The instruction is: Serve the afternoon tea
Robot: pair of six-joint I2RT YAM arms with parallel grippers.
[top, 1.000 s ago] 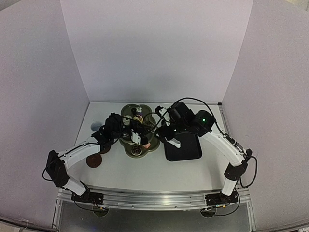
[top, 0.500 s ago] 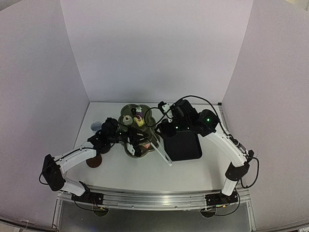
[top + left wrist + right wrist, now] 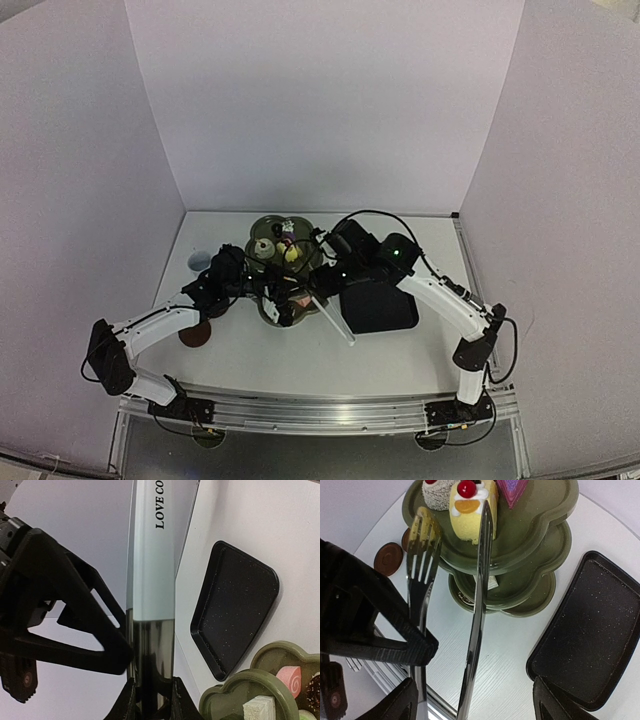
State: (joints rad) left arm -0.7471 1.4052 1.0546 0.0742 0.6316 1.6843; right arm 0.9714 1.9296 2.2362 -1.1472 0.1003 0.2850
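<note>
The dark green three-tier stand (image 3: 262, 226) stands mid-table with small pastries (image 3: 289, 250) on it. In the right wrist view the stand (image 3: 535, 535) carries a yellow pastry (image 3: 467, 502) on top. My left gripper (image 3: 272, 296) is in front of the stand, shut (image 3: 152, 700) on the metal tongs (image 3: 150, 580), which slant toward the near right (image 3: 338, 322). My right gripper (image 3: 322, 272) hovers over the stand's right side, open (image 3: 480, 685). The tongs' arms (image 3: 476, 630) run between its fingers, tips near the yellow pastry. The pale blue cup (image 3: 199, 262) and a brown saucer (image 3: 195, 333) are at left. The jug is hidden.
The black tray (image 3: 385, 310) lies right of the stand, and shows in both wrist views (image 3: 240, 610) (image 3: 590, 635). A second saucer (image 3: 387, 557) shows left of the stand. White walls close the table at back and sides. The rail runs along the near edge.
The left arm drew back a little to the left and the tongs now stick out toward the near right. The right arm moved a little left toward the stand.
</note>
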